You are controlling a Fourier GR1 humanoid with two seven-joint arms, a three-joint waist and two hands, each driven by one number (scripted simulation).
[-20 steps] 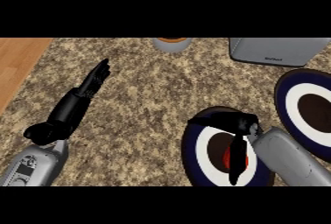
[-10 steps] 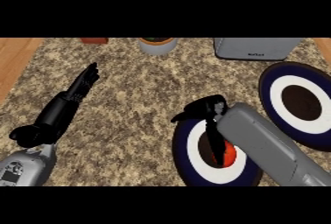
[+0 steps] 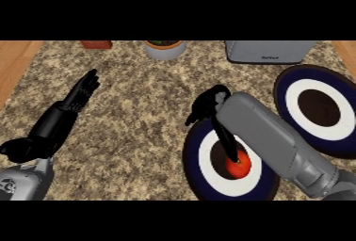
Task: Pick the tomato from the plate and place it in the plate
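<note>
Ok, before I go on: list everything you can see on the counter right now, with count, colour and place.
tomato: one, red, on the near plate's dark centre
near plate: one, dark blue rim, white ring, lower middle
far plate: one, same colours, dark centre, right edge
pot: one, grey, plant in it, top middle
appliance: one, grey, top right
red item: one, top left, cut off
counter: one, speckled brown
left hand: black, open, resting at left
right hand: black, over the near plate's far rim, fingers unclear
</note>
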